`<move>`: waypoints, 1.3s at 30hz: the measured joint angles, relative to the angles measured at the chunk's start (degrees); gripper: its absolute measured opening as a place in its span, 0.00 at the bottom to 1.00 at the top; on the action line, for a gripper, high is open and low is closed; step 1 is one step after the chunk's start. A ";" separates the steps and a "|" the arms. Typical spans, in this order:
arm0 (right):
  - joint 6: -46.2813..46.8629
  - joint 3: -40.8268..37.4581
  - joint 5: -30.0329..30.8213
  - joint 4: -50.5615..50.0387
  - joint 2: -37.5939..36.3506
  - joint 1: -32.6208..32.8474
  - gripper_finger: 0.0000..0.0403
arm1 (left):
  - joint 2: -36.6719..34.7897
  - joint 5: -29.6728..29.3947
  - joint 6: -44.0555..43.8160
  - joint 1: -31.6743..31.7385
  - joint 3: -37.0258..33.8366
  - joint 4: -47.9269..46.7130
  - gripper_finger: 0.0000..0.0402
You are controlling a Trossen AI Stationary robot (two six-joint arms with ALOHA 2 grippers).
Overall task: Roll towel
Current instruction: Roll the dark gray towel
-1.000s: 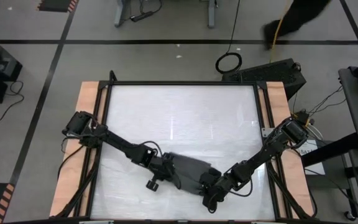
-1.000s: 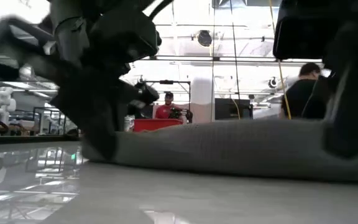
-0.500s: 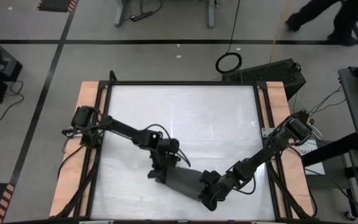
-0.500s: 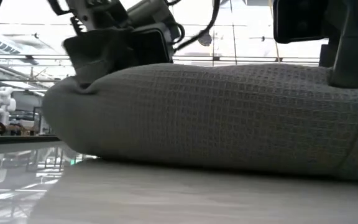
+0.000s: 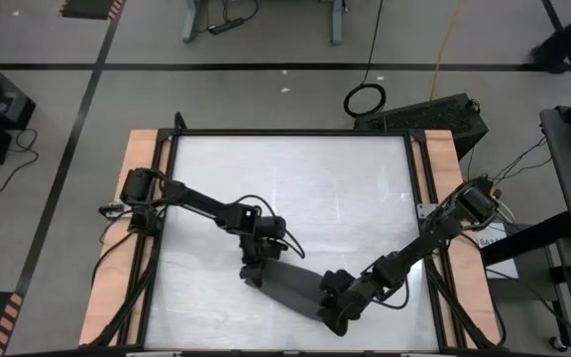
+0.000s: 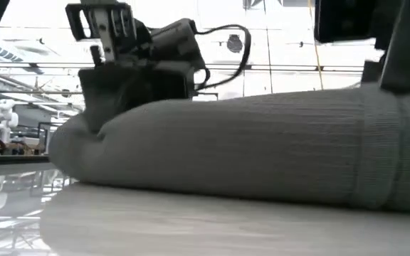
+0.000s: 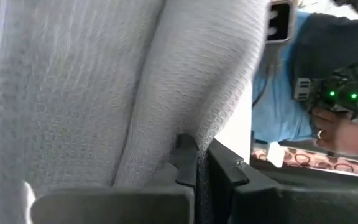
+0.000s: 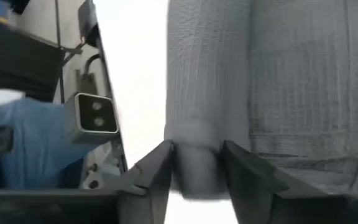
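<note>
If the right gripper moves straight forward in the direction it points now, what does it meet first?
The towel. A fold of it already sits between the right gripper fingers, so the cloth is immediately ahead, apparently.

- Far half of the white table: bare, open to passage from either side.
- Near half, middle: blocked by the rolled towel, lying left to right as a low bulge.
- Left end of the roll: taken up by the left gripper, fingers pinched onto the cloth, arm slanting in from the left edge.
- Right end: taken up by the right gripper, fingers parted around the roll, arm slanting in from the right edge.
- Near left corner and far right stretch: bare.
- Between the 2 grippers: towel only.
</note>
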 joint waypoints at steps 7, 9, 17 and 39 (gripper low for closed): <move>-11.39 -0.01 3.22 -0.37 -3.52 2.57 0.41 | 3.02 -0.33 -0.19 -0.01 0.11 2.95 0.03; -16.71 0.58 7.11 -0.47 -3.93 3.90 0.41 | 3.08 -0.60 -0.19 0.03 0.11 4.16 0.03; -41.02 4.95 14.86 -1.25 -1.98 6.95 0.41 | 3.20 0.39 -0.22 1.83 0.09 5.19 0.03; -41.25 4.68 16.46 -15.31 1.25 -0.70 0.42 | 3.39 12.83 -0.81 7.47 -0.02 4.85 0.03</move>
